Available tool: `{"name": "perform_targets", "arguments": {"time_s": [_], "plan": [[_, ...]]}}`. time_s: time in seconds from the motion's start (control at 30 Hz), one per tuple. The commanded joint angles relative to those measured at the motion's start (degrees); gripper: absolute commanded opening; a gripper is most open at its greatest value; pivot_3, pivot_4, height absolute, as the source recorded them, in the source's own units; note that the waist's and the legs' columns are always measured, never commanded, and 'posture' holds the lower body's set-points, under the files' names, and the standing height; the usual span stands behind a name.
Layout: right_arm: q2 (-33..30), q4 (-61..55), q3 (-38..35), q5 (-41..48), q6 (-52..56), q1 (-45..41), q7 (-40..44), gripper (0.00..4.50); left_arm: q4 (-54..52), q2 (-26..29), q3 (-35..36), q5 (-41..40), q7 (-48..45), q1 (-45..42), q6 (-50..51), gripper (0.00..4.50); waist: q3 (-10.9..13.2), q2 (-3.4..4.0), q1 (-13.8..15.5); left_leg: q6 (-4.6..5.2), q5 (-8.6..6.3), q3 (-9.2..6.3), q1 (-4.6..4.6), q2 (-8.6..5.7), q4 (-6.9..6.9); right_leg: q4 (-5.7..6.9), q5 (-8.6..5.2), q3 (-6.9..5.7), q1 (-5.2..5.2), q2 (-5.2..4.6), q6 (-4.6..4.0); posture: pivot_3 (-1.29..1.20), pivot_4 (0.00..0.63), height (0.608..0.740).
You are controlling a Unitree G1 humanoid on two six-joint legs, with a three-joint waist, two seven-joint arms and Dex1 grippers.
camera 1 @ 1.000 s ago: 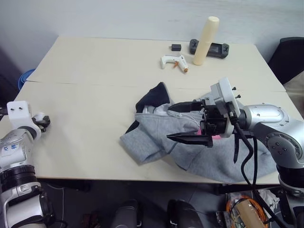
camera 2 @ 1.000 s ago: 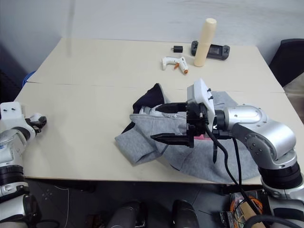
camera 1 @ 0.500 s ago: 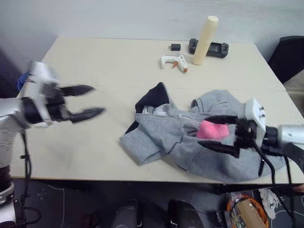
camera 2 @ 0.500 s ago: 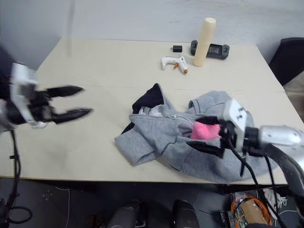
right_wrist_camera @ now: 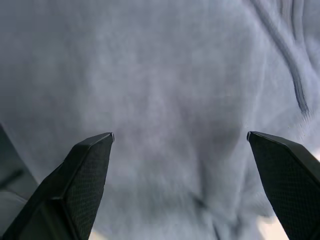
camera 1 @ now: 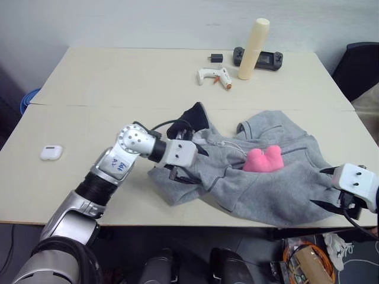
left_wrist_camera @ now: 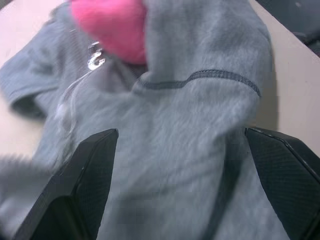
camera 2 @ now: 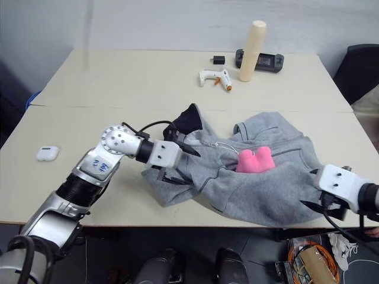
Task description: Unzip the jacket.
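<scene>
Grey jacket (camera 1: 260,183) lies crumpled on the near right part of the counter (camera 1: 118,89), navy hood lining turned up at its left end; a pink toy (camera 1: 265,160) rests on its middle, beside the white drawstring; left hand (camera 1: 188,161) reaches in at the jacket's left edge near the hood, fingers spread wide over the cloth and holding nothing; right hand (camera 2: 317,188) hangs at the jacket's right edge by the counter's near corner, fingers likewise wide and empty; zip pull and how far the zip runs cannot be made out among the folds. Stage, as judged: early; nothing gripped, so the unzipping appears wholly left to do.
</scene>
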Motion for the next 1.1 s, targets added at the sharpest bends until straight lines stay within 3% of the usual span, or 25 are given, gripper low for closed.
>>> {"name": "perform_targets", "arguments": {"time_s": [0.03, 0.13, 0.23, 0.4, 0.6, 0.63, 0.7, 0.9, 1.03, 1.1], "plan": [[-4.91, 9.58, 0.37, -4.93, -10.36, -3.53, 0.67, 4.5, 0.67, -3.19, -2.12, -0.7, -4.97, -2.29, -2.61, 4.27, 0.01, 0.02, 0.05, 0.01, 0.01, 0.0, 0.0, 0.01, 0.04, 0.0, 0.0, -0.01, 0.0, -0.01, 0.0, 0.0, 0.15, 0.74], [-8.09, 17.84, 5.11, -9.01, -18.18, -7.89, 0.31, 4.5, 3.32, -6.34, -3.96, 1.22, -5.42, -2.62, -4.13, 4.27, 0.01, 0.04, 0.02, 0.03, 0.02, -0.04, 0.06, 0.04, 0.13, -0.11, -0.01, 0.07, 0.05, -0.07, -0.01, 0.0, 0.15, 0.74], [-8.48, 24.49, 11.32, -12.44, -23.09, -14.7, -1.17, 4.5, 7.14, -9.04, -5.07, 4.26, -3.22, -2.79, -6.6, 3.66, 0.02, 0.05, 0.04, 0.04, 0.03, -0.13, 0.07, 0.02, 0.15, -0.13, -0.02, 0.15, 0.1, -0.48, -0.03, 0.0, 0.15, 0.74], [-7.01, 33.64, 20.96, -19.16, -29.81, -25.23, -3.79, 4.5, 10.02, -11.83, -4.86, 6.61, -0.87, -3.22, -7.86, 2.09, 0.07, 0.21, 0.06, 0.07, 0.04, -0.2, 0.0, -0.05, 0.18, -0.1, -0.02, 0.08, 0.07, -0.58, -0.04, 0.0, 0.15, 0.74], [-3.81, 39.56, 26.93, -21.43, -34.28, -34.5, -5.5, 4.5, 8.57, -11.55, -4.49, 6.85, -1.56, -1.97, -7.63, 0.28, 0.04, 0.33, -0.02, 0.14, 0.09, -0.22, -0.01, -0.13, 0.2, -0.02, -0.02, -0.03, 0.1, -0.6, -0.04, 0.0, 0.15, 0.74], [-3.62, 39.78, 27.38, -20.77, -35.09, -34.9, -4.82, 4.2, 8.04, -11.2, -4.31, 6.52, -1.91, -1.64, -7.32, 0.0, 0.04, 0.34, 0.0, 0.14, 0.09, -0.22, -0.01, -0.13, 0.2, 0.01, -0.02, -0.05, 0.09, -0.58, -0.04, 0.0, 0.15, 0.74], [-3.5, 39.76, 27.73, -19.21, -36.29, -34.69, -3.32, 3.86, 7.0, -10.32, -3.84, 5.76, -2.79, -1.09, -6.57, 0.0, 0.05, 0.37, 0.01, 0.14, 0.09, -0.23, -0.02, -0.13, 0.2, 0.06, -0.02, -0.07, 0.1, -0.57, -0.04, 0.0, 0.15, 0.74], [-5.06, 36.56, 26.27, -14.06, -36.81, -28.96, 0.52, 1.77, 4.01, -5.94, -2.93, 5.14, -4.85, 1.1, -5.97, 0.0, 0.05, 0.39, -0.11, 0.15, 0.09, -0.27, -0.01, -0.1, 0.2, 0.15, -0.02, -0.09, 0.14, -0.53, -0.03, 0.0, 0.15, 0.74], [-7.18, 28.72, 22.68, -7.7, -33.42, -18.51, 5.19, 0.41, 3.09, -1.42, -1.5, 4.42, -6.64, 2.49, -6.86, 0.0, 0.04, 0.41, -0.06, 0.15, 0.09, -0.32, 0.01, -0.08, 0.2, 0.12, -0.02, -0.08, 0.19, -0.54, -0.03, 0.0, 0.15, 0.74], [-8.09, 21.79, 18.46, -2.32, -28.96, -9.89, 8.75, 0.21, 4.19, 1.02, -1.04, 4.37, -7.87, 2.62, -9.62, 0.0, 0.04, 0.41, 0.11, 0.14, 0.09, -0.38, 0.01, -0.07, 0.2, 0.07, -0.02, -0.03, 0.21, -0.58, -0.03, 0.0, 0.15, 0.74]]}}
